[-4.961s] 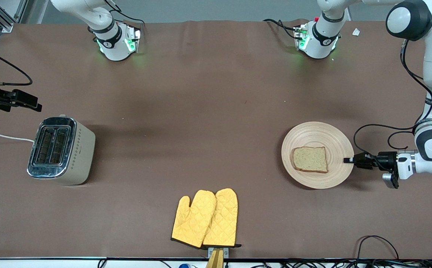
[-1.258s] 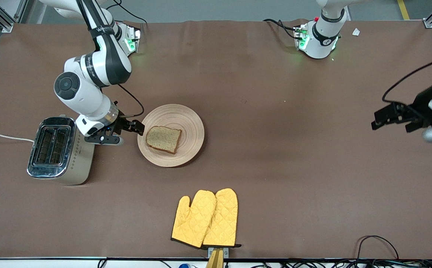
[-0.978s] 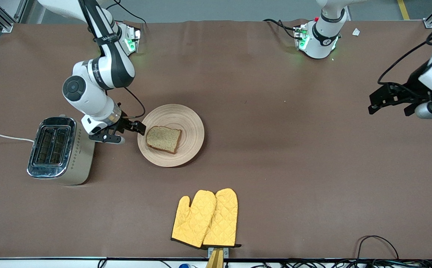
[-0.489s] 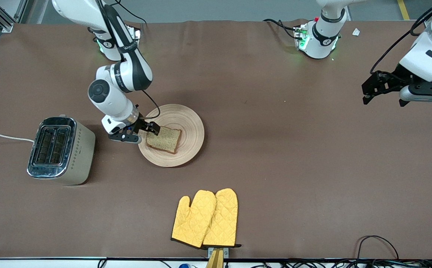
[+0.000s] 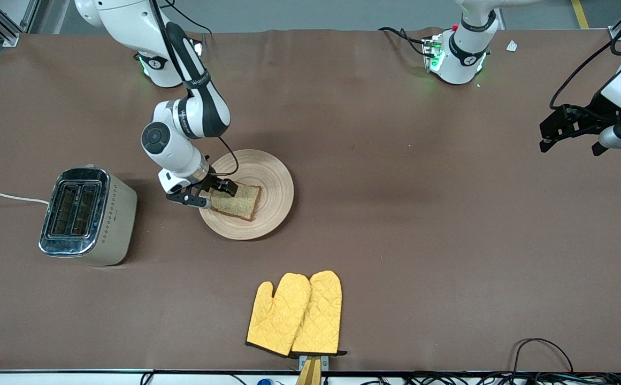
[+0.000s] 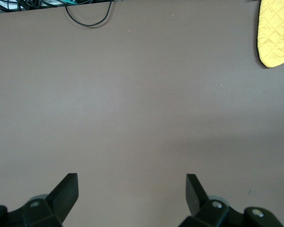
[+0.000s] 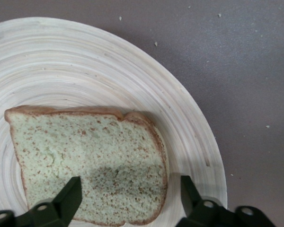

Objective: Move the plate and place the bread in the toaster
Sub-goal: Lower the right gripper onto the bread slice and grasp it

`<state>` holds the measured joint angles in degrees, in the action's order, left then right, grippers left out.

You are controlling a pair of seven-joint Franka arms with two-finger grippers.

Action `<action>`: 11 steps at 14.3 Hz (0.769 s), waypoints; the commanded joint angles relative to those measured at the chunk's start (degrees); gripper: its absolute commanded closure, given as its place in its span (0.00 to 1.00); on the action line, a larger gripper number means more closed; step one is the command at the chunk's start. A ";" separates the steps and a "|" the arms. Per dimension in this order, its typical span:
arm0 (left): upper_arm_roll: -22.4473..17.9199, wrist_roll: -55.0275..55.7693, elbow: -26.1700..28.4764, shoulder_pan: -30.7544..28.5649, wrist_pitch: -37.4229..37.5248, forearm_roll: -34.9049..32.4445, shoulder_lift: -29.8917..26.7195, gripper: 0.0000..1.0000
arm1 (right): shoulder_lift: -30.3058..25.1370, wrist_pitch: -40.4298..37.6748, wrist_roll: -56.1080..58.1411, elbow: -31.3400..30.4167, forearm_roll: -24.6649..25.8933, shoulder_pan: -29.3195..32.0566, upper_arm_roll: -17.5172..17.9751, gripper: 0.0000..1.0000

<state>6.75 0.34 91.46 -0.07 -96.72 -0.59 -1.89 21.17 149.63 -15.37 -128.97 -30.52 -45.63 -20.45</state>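
The pale wooden plate [image 5: 267, 182] lies on the brown table beside the toaster [image 5: 86, 216], toward the right arm's end. The bread slice [image 5: 238, 201] lies flat on the plate [image 7: 85, 71]; in the right wrist view the bread [image 7: 85, 156] fills the lower left. My right gripper [image 5: 218, 191] is open, low over the plate's edge nearest the toaster, its fingers on either side of the bread's end [image 7: 128, 196]. My left gripper [image 5: 556, 131] is open and empty, up in the air over the left arm's end of the table [image 6: 131, 189].
Two yellow oven mitts [image 5: 295, 313] lie near the front edge of the table, nearer to the front camera than the plate; one shows in the left wrist view [image 6: 274, 33]. The toaster's white cord [image 5: 5, 197] runs off the table's end. Cables [image 5: 543, 353] lie at the front edge.
The plate with the bread went from the left arm's end to beside the toaster. My right gripper came from beside the toaster onto the plate, over the bread. My left arm rose and drew back.
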 commanded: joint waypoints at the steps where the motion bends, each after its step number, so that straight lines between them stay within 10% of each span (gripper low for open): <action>1: -0.59 -0.61 1.27 0.51 -0.66 0.68 -1.10 0.00 | -0.60 -2.22 0.87 0.29 -2.26 2.29 0.41 0.32; 11: -0.59 -0.43 1.09 0.42 -0.57 0.59 -0.83 0.00 | 0.10 -5.84 3.86 2.49 -3.05 4.59 0.41 0.50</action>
<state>6.71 0.34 91.63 0.01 -96.72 -0.59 -1.89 21.19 143.92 -12.95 -126.32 -32.32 -41.55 -20.59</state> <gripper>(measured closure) 0.000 0.458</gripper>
